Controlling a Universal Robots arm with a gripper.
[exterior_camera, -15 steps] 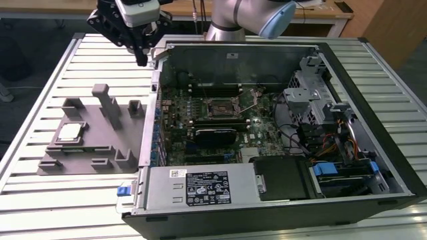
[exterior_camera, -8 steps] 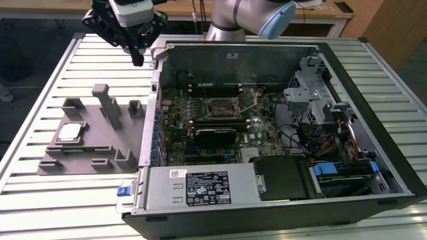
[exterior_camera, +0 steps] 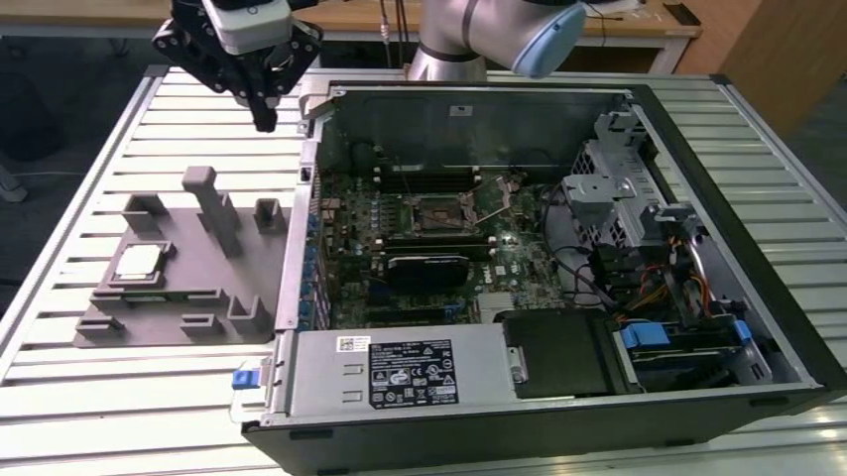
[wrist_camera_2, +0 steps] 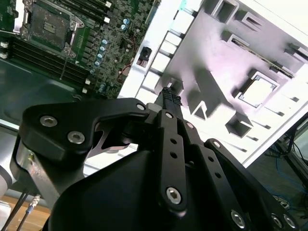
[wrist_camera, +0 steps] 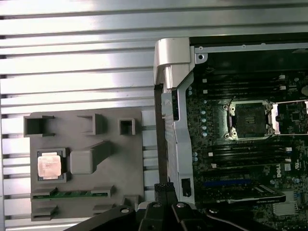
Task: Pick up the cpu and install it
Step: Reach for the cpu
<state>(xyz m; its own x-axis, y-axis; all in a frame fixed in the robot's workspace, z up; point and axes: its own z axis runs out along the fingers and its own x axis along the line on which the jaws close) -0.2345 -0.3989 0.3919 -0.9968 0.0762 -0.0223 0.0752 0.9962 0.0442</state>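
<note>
Silver-topped cpu [exterior_camera: 139, 263] sits nested in the grey holder [exterior_camera: 198, 286], left of frame, presumably to keep it square. Gripper [exterior_camera: 265, 123] hovers upper left, fingers pinched together, carrying nothing.

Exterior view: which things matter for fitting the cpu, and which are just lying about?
For the job: cpu, grey holder it sits in, empty socket.
Just there: grey power box, cable bundle, slatted table.
</note>
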